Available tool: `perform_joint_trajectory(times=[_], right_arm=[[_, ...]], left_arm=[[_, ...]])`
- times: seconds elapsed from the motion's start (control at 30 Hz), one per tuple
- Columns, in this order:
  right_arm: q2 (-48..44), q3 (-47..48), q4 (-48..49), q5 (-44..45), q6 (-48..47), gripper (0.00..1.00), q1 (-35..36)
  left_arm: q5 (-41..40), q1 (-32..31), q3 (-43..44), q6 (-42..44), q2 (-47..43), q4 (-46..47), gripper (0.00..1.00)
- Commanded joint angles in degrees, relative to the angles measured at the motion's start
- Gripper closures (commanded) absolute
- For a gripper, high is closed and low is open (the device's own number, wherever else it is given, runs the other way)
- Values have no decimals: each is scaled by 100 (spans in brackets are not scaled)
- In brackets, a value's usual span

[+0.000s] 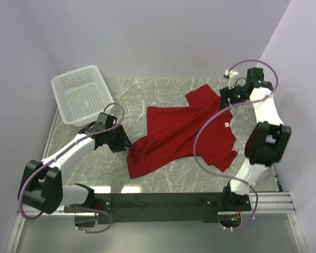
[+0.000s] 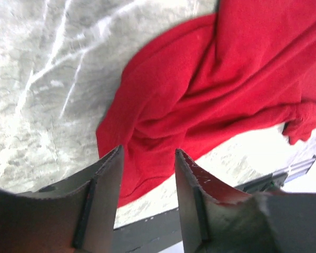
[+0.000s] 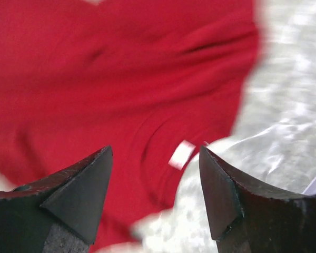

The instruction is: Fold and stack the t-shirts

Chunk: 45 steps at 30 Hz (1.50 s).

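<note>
Left pincer [image 2: 147, 150], right pincer [image 3: 155, 148] both spread, empty | t-shirt [image 1: 179, 132] on marble table [image 1: 163, 178] | pale walls [image 1: 147, 31]

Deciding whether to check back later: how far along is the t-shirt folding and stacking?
Done: nothing visibly; the one red t-shirt lies rumpled and unfolded on the table. In hand: nothing; the left gripper and right gripper both hang open over its opposite ends. Left: flatten, fold, stack.

My left arm [image 1: 76, 146] and right arm [image 1: 266, 108] were white with black joints, each looped by a mauve cable [image 1: 195, 143] (the right loop bigger); my fingers [image 2: 97, 195] were dark, pointed wedges.
</note>
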Motion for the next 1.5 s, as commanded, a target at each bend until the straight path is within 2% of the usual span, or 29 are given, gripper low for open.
perform_joint_trajectory(times=[0.0,0.03,0.07,0.17,0.3,0.33,0.37,0.47,0.77,1.07,1.1,1.17,1.27,1.3,1.37,1.47], right_arm=[[-975,-791,-1915,-1259,-2731,27,54],[-1170,-1063,-2241,-1321,-3633,28,72],[-1372,-1606,-2575,-1322,-3886,29,89],[-2199,-2661,-2675,-1077,-4099,33,360],[-3453,-4078,-1825,-146,-3450,35,1126],[-3640,-4359,-1570,421,-3092,36,1466],[-3799,-4797,-1193,618,-2976,36,1765],[-4081,-5213,-848,989,-2650,36,2005],[-3441,-5593,295,1841,-1595,37,2928],[-2931,-5689,849,2299,-1191,43,3297],[-2904,-5689,841,2282,-1155,45,3324],[-2869,-5733,902,2325,-1094,49,3437],[-2834,-5742,937,2370,-1032,62,3500],[-2842,-5716,903,2361,-1006,69,3500],[-2938,-5611,789,2361,-997,74,3500],[-3140,-5488,630,2343,-1023,75,3500]], left_arm=[[333,12,40,302,-197,-163,50],[360,12,-82,320,-215,-154,50],[369,12,-144,328,-241,-102,50],[474,12,-355,293,-233,12,50],[518,12,-470,258,-180,214,49],[501,12,-479,276,-188,215,49],[483,12,-470,276,-206,215,49],[430,12,-470,276,-337,250,48],[-8,21,-400,399,-873,136,45],[-633,82,-373,302,-1647,22,28],[-677,91,-373,276,-1700,-31,24],[-826,109,-399,249,-1849,-75,23],[-888,144,-417,258,-1990,-163,22],[-906,144,-435,267,-2016,-172,22],[-923,162,-443,293,-2069,-233,22],[-888,179,-452,293,-2105,-216,22]])
